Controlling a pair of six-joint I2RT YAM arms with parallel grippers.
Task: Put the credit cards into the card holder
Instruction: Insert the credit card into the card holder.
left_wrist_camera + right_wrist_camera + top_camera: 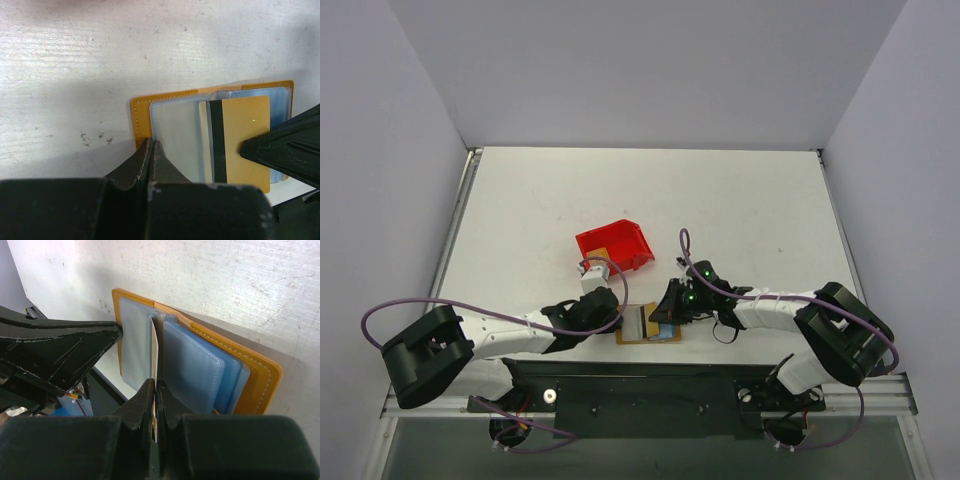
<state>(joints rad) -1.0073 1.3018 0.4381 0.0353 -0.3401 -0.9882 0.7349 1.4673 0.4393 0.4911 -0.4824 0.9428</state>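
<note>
The card holder (668, 331) lies open at the table's front edge, orange-tan with clear and light blue sleeves (175, 130) (200, 365). A golden credit card (245, 135) with a black stripe stands over its middle sleeves, and its far edge is among them. My right gripper (155, 386) (665, 308) is shut on this card, which shows edge-on (154, 347) between the fingers. My left gripper (151, 143) (623, 313) is shut. Its tips rest on the holder's left cover where the orange border meets the clear sleeve. A tan patch (600, 252), maybe another card, lies in the red bin.
A red plastic bin (615, 245) stands just behind the left gripper. The holder's near corner lies just short of the table's front edge (107, 377). The two grippers face each other closely across the holder. Grey walls enclose the table.
</note>
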